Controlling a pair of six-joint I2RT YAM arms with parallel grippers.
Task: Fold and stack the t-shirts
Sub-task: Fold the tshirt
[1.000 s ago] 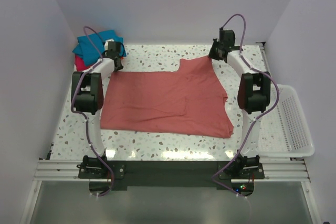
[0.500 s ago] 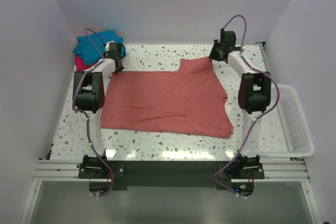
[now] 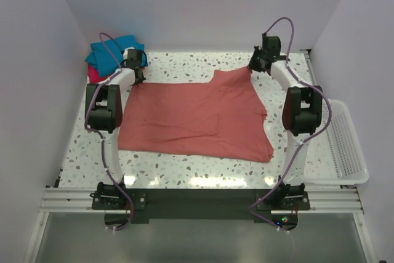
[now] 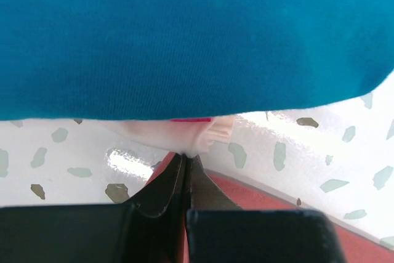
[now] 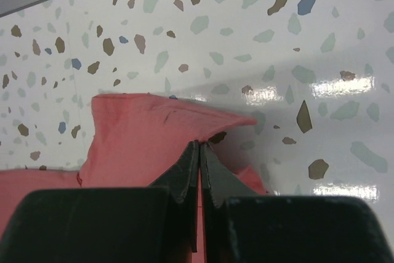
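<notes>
Closing over the last second, the left gripper (image 4: 186, 163) now pinches the far-left corner of the plain salmon-pink cotton t-shirt (image 3: 197, 115). The right gripper (image 5: 199, 147), clamped too, has drawn the far-right corner up slightly. The shirt lies spread across the speckled terrazzo table (image 3: 184, 63), just beside the folded teal-blue t-shirt (image 4: 184, 35).

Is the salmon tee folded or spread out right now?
Spread out. In the top view the salmon tee lies flat as one wide sheet covering most of the table, no compact fold.
</notes>
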